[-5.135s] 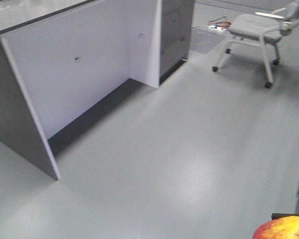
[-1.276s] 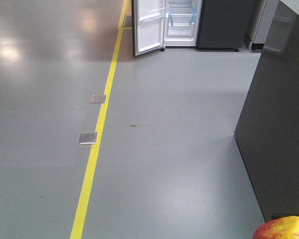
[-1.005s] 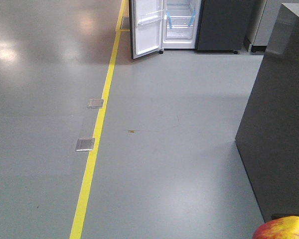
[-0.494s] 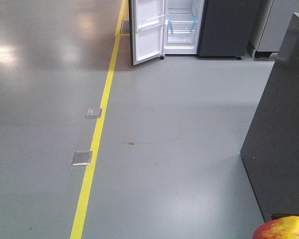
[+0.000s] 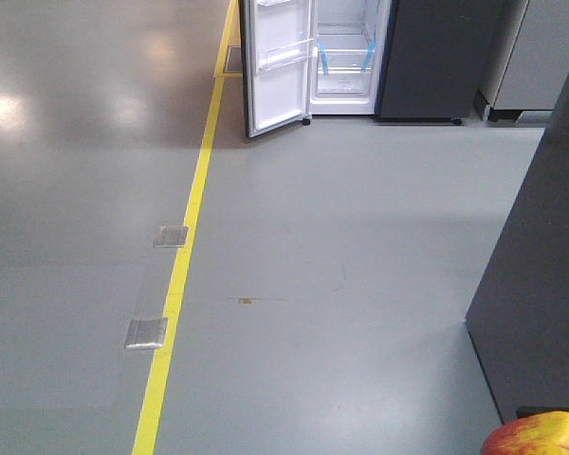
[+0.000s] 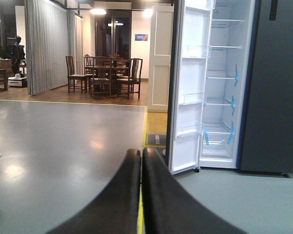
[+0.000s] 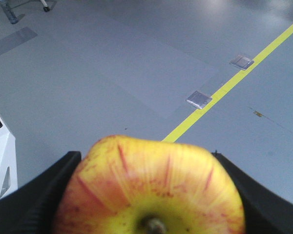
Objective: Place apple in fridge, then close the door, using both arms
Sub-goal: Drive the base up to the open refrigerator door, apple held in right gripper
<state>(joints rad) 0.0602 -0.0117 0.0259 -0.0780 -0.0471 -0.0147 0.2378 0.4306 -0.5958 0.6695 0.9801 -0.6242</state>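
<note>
1. Now, against the front view 0.5 s ago: the fridge [image 5: 346,57] and its open door [image 5: 277,71] sit lower in frame. The 2 metal floor plates [image 5: 171,236] beside the yellow line [image 5: 185,265] have slid down. The dark cabinet [image 5: 541,284] has shifted toward the right edge.
2. Unchanged: the apple [image 5: 541,436] stays at the bottom right corner, well apart from the fridge.
3. Wrist view: the right gripper [image 7: 146,156] presses against both sides of the apple, with the stem end facing the camera.
4. Fingers of the left gripper [image 6: 140,161] are pressed together with nothing between them; the open fridge stands ahead.
5. Writing: the blue sign [image 6: 141,37] on the far wall and the mat [image 6: 156,140] at the fridge's foot are both too small to read.
</note>
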